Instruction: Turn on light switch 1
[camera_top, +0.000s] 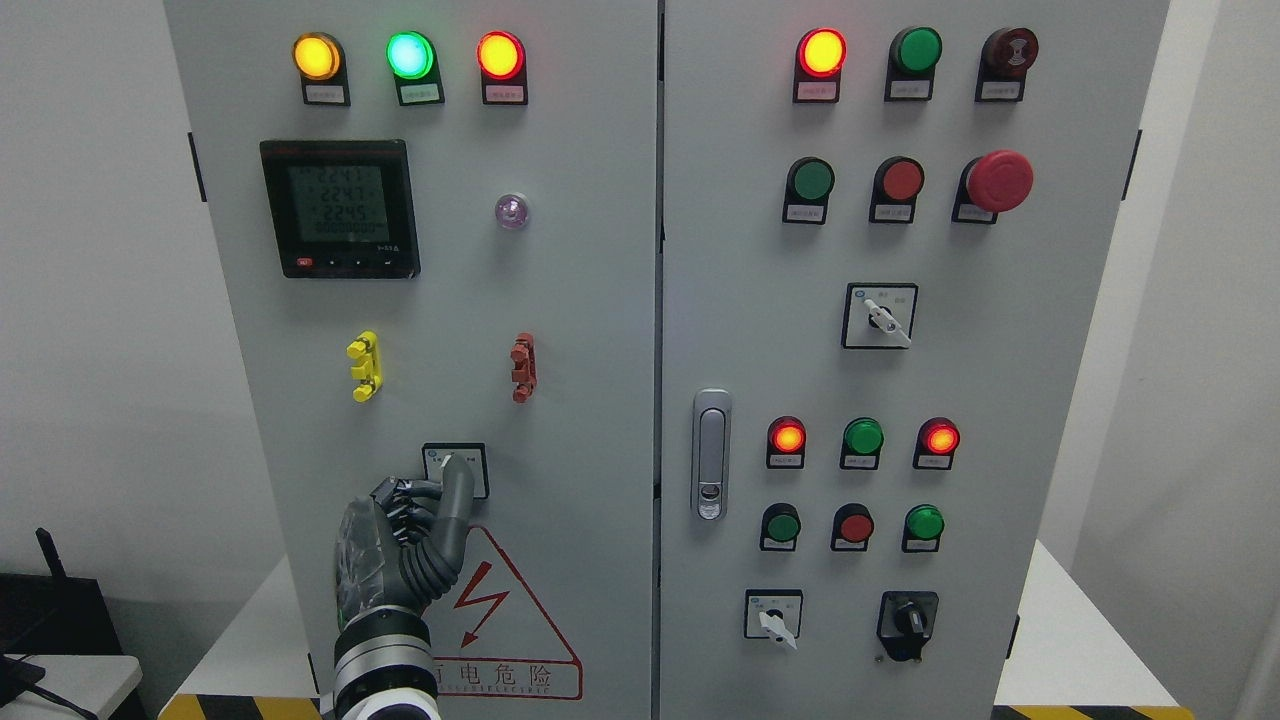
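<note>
The left robot hand (415, 520) reaches up from the lower left, one finger extended and its tip touching the rotary switch (455, 468) low on the cabinet's left door (560, 330); its other fingers are curled, gripping nothing. The fingertip hides the switch knob. Just below sits a red warning triangle (500, 620). Bare grey panel surrounds the switch. The door latch (710, 455) lies well right.

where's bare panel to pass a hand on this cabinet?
Free: left door between the meter and yellow clip, and right of the red clip; right door left of the upper rotary switch. Crowded: the lower-right buttons. Left hand is at the lower-left switch.
</note>
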